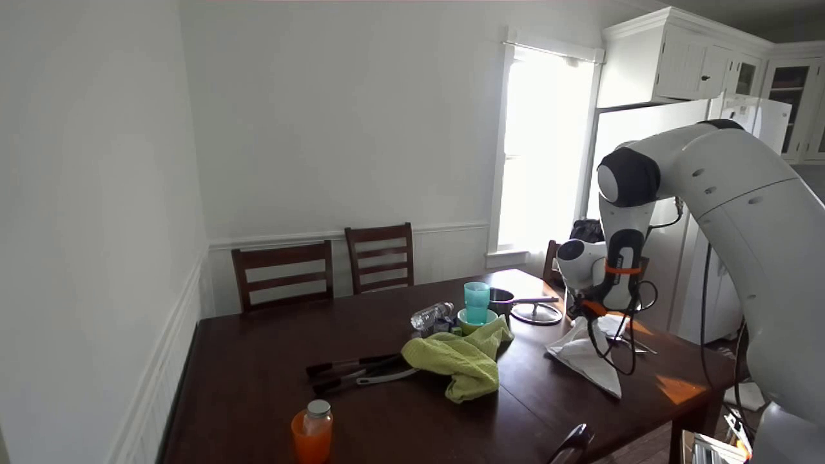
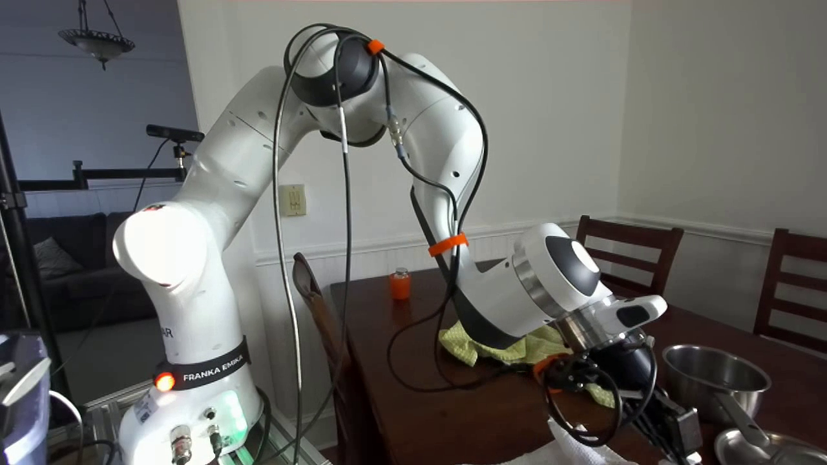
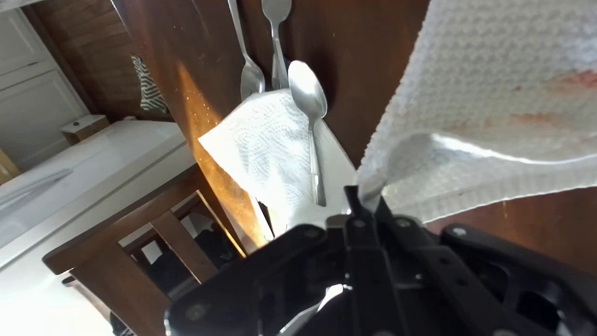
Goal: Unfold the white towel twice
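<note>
The end effector [image 3: 371,201] pinches the white towel [image 3: 485,88] by an apparent corner, the lower part lying on the table [image 1: 245,380]; expect light, soft, limp cloth, best gripped at a corner.

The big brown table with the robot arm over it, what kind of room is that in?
Probably a dining area joined to a home kitchen: wooden chairs stand by the dark table, a pot sits on it, and white cabinets hang high up.
</note>
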You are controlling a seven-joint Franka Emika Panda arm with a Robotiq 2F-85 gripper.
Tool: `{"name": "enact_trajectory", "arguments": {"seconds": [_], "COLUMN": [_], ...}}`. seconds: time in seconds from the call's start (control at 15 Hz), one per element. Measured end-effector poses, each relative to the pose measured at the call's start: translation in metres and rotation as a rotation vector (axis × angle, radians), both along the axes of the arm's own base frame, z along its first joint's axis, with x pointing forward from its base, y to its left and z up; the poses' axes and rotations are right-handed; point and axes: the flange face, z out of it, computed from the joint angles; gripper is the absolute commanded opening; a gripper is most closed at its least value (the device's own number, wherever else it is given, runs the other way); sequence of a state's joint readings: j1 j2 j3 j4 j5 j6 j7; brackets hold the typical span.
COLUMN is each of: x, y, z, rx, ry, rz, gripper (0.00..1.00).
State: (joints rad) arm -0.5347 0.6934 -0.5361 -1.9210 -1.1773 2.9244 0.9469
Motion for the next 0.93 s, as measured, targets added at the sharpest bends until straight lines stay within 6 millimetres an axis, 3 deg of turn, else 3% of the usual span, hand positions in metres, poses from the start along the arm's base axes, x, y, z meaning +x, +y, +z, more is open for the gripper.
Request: {"name": "enact_trajectory", "arguments": {"seconds": [0.53,0.6,0.73,0.93], "x": [0.018,0.018,0.016,0.012], "y": [-0.034,-0.038,-0.044,-0.051], "z": [-0.024,-0.025,-0.026,-0.022], "rx": [-0.088,-0.097,-0.113,-0.113], "ry": [-0.081,-0.091,-0.101,-0.122], "rz": [-0.124,-0.151,-0.213,-0.290], "gripper": [0.01,0.28,0.34,0.56]}}
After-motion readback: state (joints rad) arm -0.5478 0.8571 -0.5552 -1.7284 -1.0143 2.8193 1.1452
